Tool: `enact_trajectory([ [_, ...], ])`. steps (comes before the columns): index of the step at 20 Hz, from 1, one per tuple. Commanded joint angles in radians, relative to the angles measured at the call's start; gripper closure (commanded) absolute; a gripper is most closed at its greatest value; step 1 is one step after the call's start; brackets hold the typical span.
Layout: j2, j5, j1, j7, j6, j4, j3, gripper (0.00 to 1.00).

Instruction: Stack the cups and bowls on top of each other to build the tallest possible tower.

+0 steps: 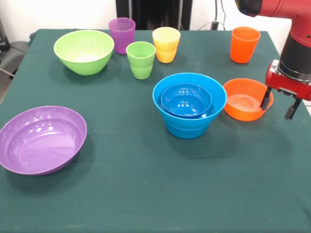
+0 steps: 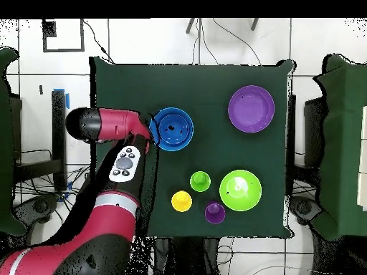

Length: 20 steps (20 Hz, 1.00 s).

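My gripper (image 1: 279,104) is open and empty at the table's right side in the front view. One of its fingers (image 1: 266,98) is at the right rim of the small orange bowl (image 1: 243,100). Left of that bowl, the large light blue bowl (image 1: 167,97) holds the small dark blue bowl (image 1: 186,99) nested inside; a light blue base shows beneath it. The purple cup (image 1: 122,34), green cup (image 1: 141,59), yellow cup (image 1: 166,43) and orange cup (image 1: 244,43) stand upright and apart at the back. In the overhead view my arm (image 2: 118,129) hides the orange bowl and the orange cup.
The lime green bowl (image 1: 84,51) sits at the back left and the large purple bowl (image 1: 41,140) at the front left, both upright. The dark green tablecloth (image 1: 146,194) covers the table. In the overhead view chairs stand at both sides.
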Motion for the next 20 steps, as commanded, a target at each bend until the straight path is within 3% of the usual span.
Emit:
enact_trajectory([
  [1, 0.008, 0.032, 0.020, 0.226, 0.012, 0.084, 0.060, 0.00],
  [20, -0.041, 0.038, 0.025, 0.193, -0.006, 0.188, 0.031, 0.00],
])
